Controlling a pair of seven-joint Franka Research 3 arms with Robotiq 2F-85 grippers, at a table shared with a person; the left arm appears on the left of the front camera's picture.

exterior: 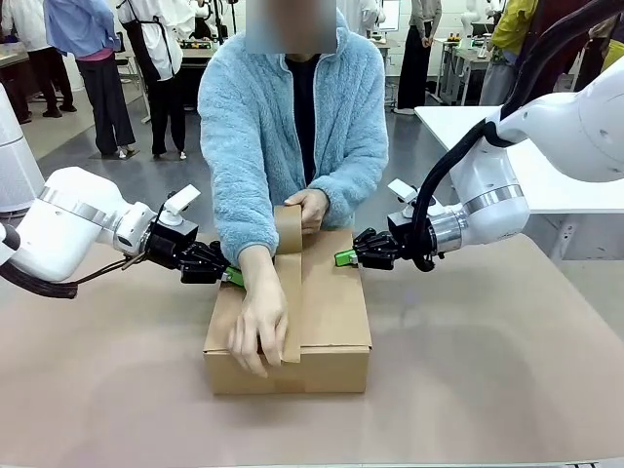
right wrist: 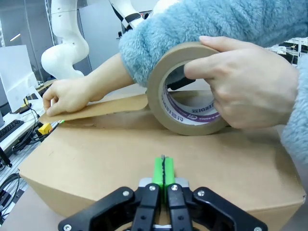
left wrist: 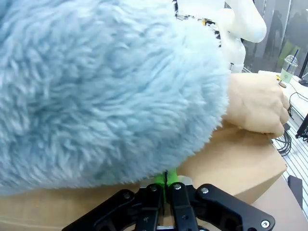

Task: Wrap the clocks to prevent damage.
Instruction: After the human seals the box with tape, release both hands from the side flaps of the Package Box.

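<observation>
At the left side of the tabletop (exterior: 507,390), the left gripper (exterior: 230,276) had its green pads pressed together on nothing, its tip on the lid near the left edge of the cardboard box (exterior: 331,322). In the left wrist view that gripper (left wrist: 165,180) sat under the person's fluffy blue sleeve (left wrist: 96,86).

The box stood at mid-table, flaps down. The person's one hand (exterior: 258,327) pressed a strip of brown tape (exterior: 289,292) over the front edge, while the other hand (exterior: 312,207) held the tape roll (right wrist: 185,89) at the far edge of the lid.

At the right, the right gripper (exterior: 344,257) was likewise fully closed and empty, its tip at the box's right upper edge.

The clocks could not be seen; presumably they lay inside the sealed box, though this could not be confirmed. Judged fragile and moderately light, they would be best handled through the box. The box looked stiff but smooth-sided; it should be steadied at opposite side walls, low, clear of the fresh tape.
</observation>
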